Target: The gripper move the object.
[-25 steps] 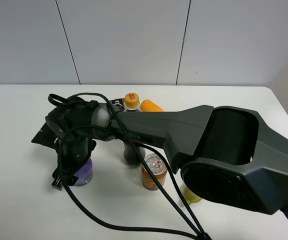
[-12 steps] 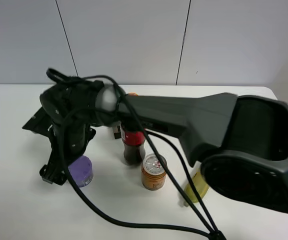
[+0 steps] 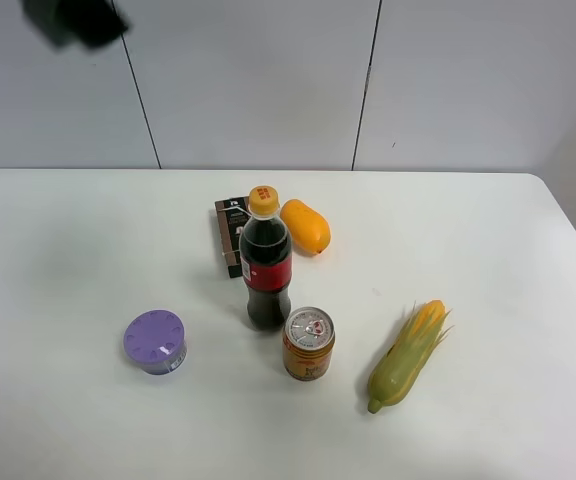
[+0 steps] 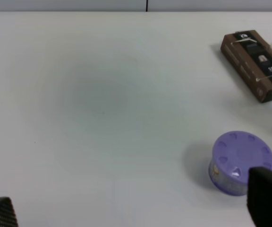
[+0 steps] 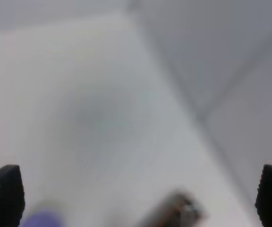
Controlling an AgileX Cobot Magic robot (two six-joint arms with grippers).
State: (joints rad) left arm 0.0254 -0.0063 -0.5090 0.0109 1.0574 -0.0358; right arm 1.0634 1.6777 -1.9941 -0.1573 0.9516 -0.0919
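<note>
The object, a squat purple container (image 3: 155,341) with a slotted lavender lid, stands free on the white table (image 3: 58,260), left of the cola bottle. A dark blurred piece of an arm (image 3: 73,20) shows at the top left, high above the table and far from the object. In the left wrist view the left gripper (image 4: 133,210) is open and empty, with one fingertip (image 4: 267,201) just beside the object (image 4: 241,161). The blurred right wrist view shows the right gripper (image 5: 138,194) open and empty, with the object (image 5: 37,220) far below it.
A cola bottle (image 3: 266,265) stands mid-table, with an orange-labelled can (image 3: 308,343) in front of it. A brown box (image 3: 230,232) and an orange fruit (image 3: 305,225) lie behind it, and a corn cob (image 3: 408,355) lies to the right. The box also shows in the left wrist view (image 4: 256,64).
The large dark arm that reached across over the purple container has lifted away up and to the left. The container stays on the table, now uncovered.
</note>
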